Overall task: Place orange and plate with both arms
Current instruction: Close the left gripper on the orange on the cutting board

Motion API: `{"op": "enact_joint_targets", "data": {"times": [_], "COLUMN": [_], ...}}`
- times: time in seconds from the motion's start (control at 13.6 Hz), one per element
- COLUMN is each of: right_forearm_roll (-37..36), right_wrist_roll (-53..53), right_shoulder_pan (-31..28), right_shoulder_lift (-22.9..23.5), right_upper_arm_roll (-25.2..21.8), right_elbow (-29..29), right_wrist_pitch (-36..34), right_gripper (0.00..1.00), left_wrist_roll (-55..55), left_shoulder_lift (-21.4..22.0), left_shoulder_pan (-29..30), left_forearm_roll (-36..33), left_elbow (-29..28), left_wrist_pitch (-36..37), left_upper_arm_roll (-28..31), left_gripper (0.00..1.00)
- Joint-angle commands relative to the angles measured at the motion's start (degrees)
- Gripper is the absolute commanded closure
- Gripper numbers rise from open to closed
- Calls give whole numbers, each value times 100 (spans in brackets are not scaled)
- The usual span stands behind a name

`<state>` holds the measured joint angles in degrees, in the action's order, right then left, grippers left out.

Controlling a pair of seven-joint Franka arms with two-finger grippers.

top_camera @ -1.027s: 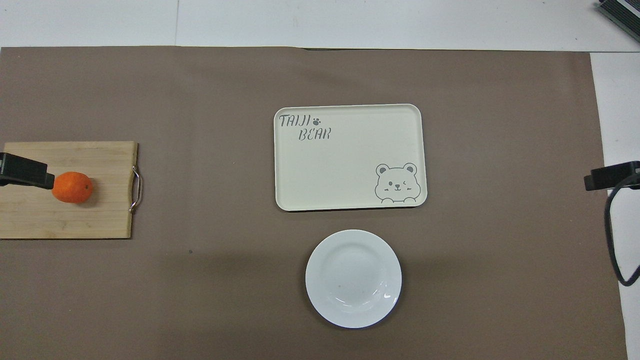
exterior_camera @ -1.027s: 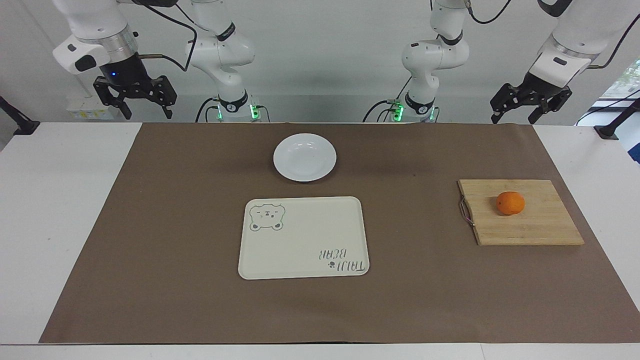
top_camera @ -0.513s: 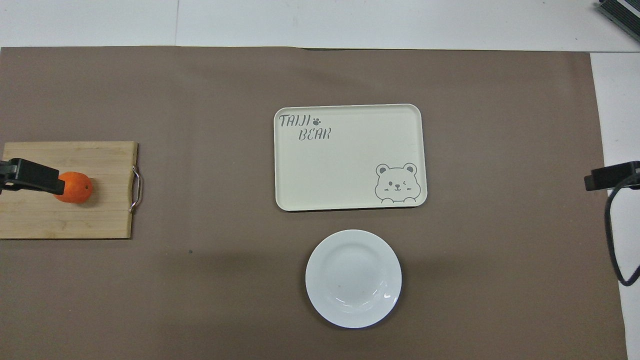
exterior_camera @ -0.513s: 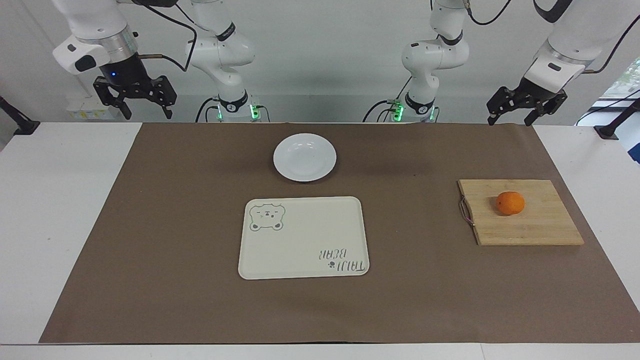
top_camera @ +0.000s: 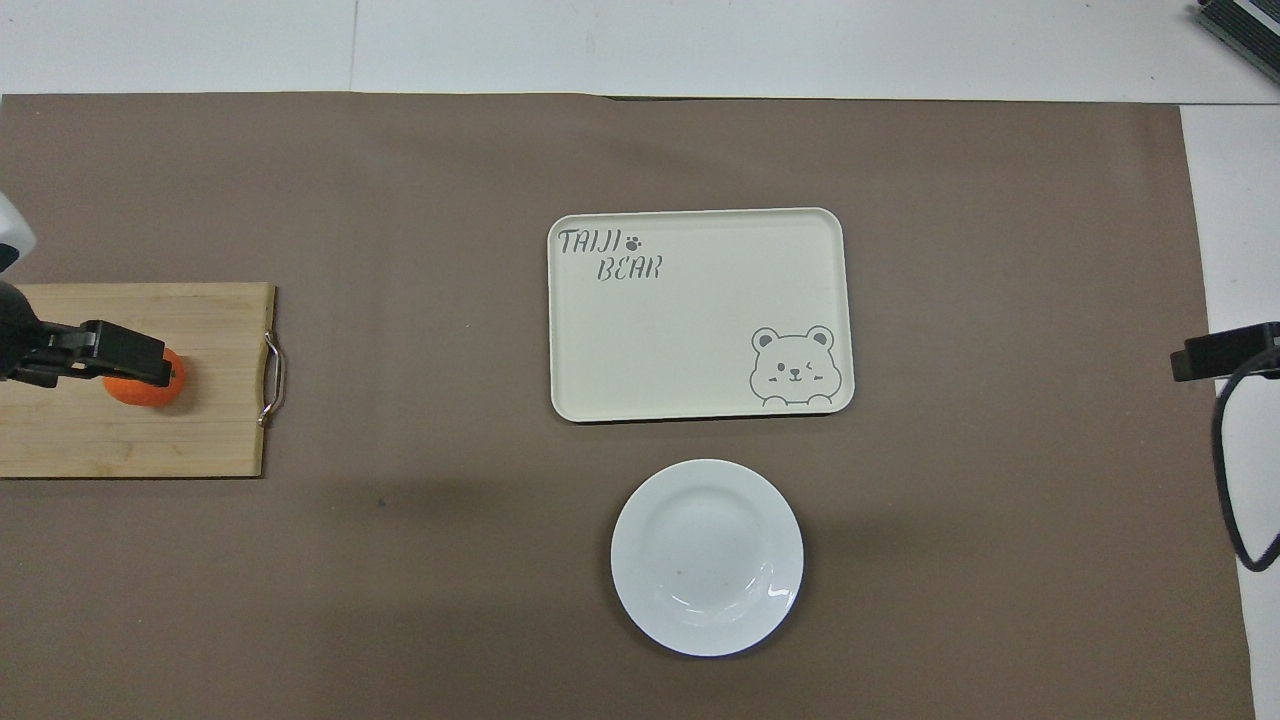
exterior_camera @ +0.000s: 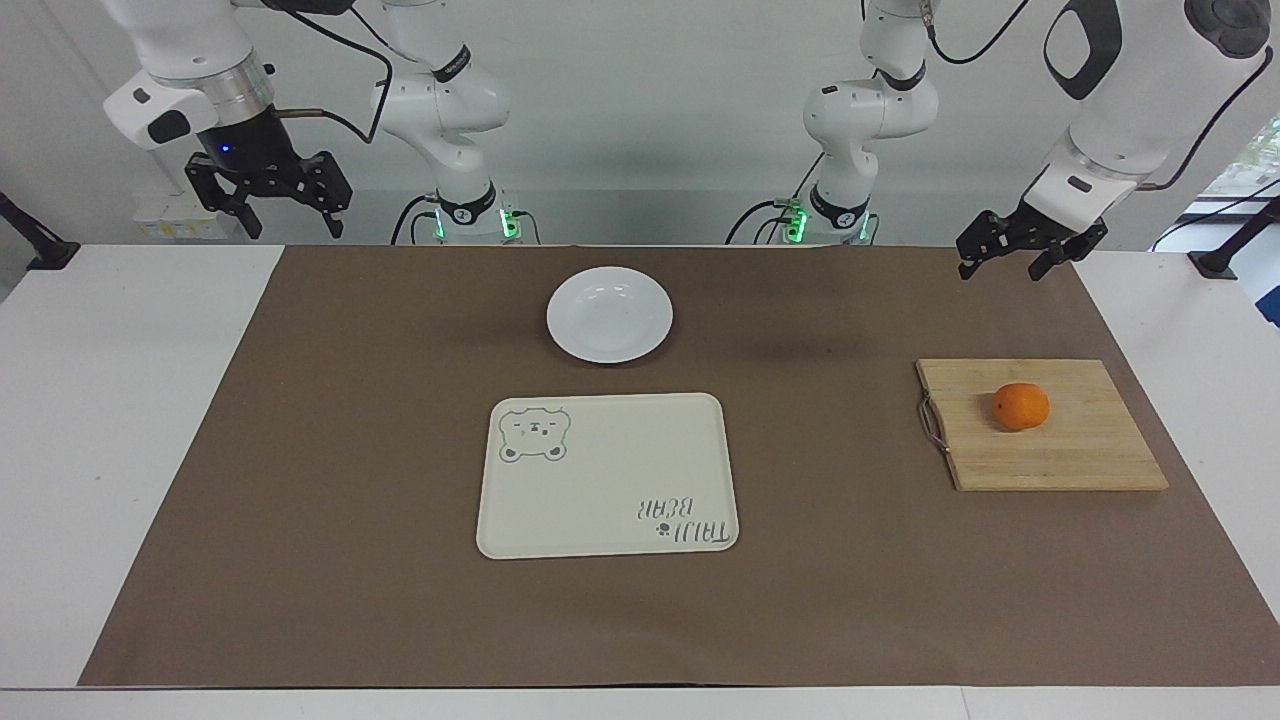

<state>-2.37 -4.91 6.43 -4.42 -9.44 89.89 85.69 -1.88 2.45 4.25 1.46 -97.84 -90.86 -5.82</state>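
The orange lies on a wooden cutting board toward the left arm's end of the table. My left gripper hangs open in the air, well above the board and apart from the fruit. In the overhead view the left gripper covers part of the orange. The white plate sits empty near the robots at mid-table, and shows as the plate from above. My right gripper waits open, raised at the right arm's end; in the overhead view only the right gripper's tip shows.
A cream rectangular tray with a bear drawing lies just farther from the robots than the plate, also seen as the tray from above. The cutting board has a metal handle on its inner side. A brown mat covers the table.
My left gripper has dropped lower, and from above it now overlaps the orange. The right gripper, orange, plate and tray have stayed put.
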Motion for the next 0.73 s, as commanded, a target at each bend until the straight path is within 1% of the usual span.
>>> {"op": "enact_joint_targets", "data": {"times": [0.0, 0.51, 0.59, 0.66], "right_forearm_roll": [-123, -114, -114, -106], "right_wrist_roll": [34, 34, 34, 34], "right_shoulder_pan": [-19, -19, -19, -19], "right_shoulder_lift": [-120, -120, -120, -120], "right_upper_arm_roll": [13, 4, 4, -5], "right_elbow": [143, 143, 143, 143], "right_wrist_pitch": [80, 80, 80, 71], "right_gripper": [0, 0, 0, 0], "left_wrist_roll": [-76, -67, -84, -85], "left_shoulder_lift": [177, 19, -42, -199], "left_shoulder_pan": [67, 383, 444, 566], "left_forearm_roll": [56, 56, 56, 56], "left_elbow": [-499, -894, -921, -921], "left_wrist_pitch": [-667, -1609, -1715, -1794], "left_upper_arm_roll": [-6, -6, -6, -6], "left_gripper": [0, 0, 0, 0]}}
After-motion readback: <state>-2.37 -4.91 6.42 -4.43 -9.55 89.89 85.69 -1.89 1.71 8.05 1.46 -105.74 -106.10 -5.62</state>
